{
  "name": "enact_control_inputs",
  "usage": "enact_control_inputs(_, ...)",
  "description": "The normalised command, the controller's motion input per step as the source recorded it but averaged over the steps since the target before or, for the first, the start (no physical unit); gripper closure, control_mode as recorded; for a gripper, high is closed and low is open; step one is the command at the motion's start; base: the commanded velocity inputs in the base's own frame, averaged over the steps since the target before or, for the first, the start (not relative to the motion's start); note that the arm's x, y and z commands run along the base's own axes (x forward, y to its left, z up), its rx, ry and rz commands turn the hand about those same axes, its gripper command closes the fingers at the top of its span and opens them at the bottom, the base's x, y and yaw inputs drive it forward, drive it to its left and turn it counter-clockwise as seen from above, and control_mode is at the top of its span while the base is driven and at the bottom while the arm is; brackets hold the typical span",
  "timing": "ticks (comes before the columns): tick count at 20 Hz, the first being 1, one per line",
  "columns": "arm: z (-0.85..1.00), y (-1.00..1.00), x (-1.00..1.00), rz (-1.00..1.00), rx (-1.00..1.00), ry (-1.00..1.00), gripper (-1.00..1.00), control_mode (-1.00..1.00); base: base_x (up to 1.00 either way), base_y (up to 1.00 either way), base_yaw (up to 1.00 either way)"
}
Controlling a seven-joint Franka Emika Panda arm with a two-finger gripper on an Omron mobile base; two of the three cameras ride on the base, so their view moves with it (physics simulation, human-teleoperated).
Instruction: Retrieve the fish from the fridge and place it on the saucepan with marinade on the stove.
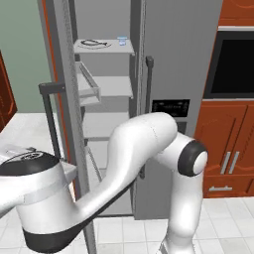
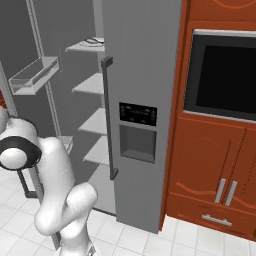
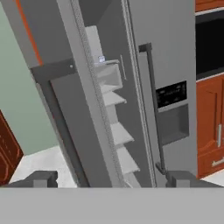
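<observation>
The fridge is tall and grey, and its left door is swung open. On the top shelf lies the fish, slender and dark. A small clear-blue cup stands to its right. In the hand view my gripper looks at the open compartment from some way back. It is open, its fingertips far apart with nothing between them. The saucepan and the stove are out of view.
A black wall oven is set in red-brown cabinets right of the fridge. A door bin juts from the open door. The floor is pale tile.
</observation>
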Motion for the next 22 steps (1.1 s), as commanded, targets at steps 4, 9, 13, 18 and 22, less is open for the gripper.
enact_control_inputs(4,0.36,-1.0,0.0,0.0,0.22,-0.1,-1.0,-1.0,0.0,0.0,0.0)
enact_control_inputs(9,0.02,-1.0,0.35,0.13,0.4,0.11,-1.0,-1.0,0.0,0.0,0.0)
enact_control_inputs(13,-0.31,-1.0,0.96,0.25,0.37,0.27,-1.0,-1.0,0.0,0.0,0.0)
enact_control_inputs(18,-0.47,-1.0,0.82,0.25,0.32,0.25,-1.0,-1.0,0.0,0.0,0.0)
enact_control_inputs(22,-0.19,-1.0,0.77,0.22,0.32,0.3,-1.0,-1.0,0.0,0.0,0.0)
